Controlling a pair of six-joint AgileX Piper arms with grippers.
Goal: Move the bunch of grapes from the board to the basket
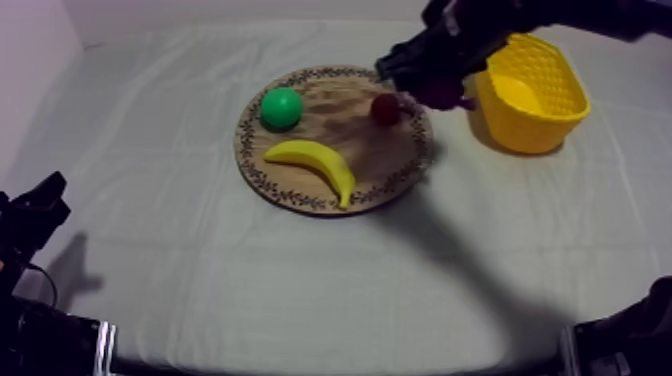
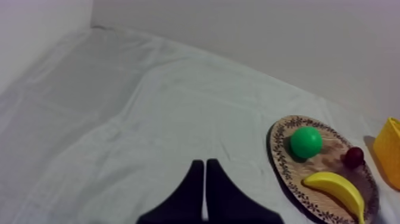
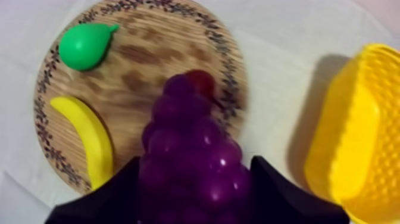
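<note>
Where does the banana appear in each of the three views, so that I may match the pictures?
Top view: the banana lies at the wooden board's near rim, below the green pear.
Left wrist view: the banana lies at the board's rim, next to the pear.
Right wrist view: the banana lies at the board's rim, beside the bunch of grapes.
Shared landmark: the green pear.

Soft light from above falls on the grey-white cloth point(image 1: 200, 260), where the right arm point(image 1: 470, 40) throws a broad, faint shadow from the wooden board point(image 1: 330, 110) toward the near right edge, and the left gripper point(image 1: 45, 200) leaves a small darker patch at the cloth's left edge. The yellow basket point(image 3: 357, 137) shades the cloth on its board side, and small pale glints sit on the bunch of grapes point(image 3: 193, 155).
</note>
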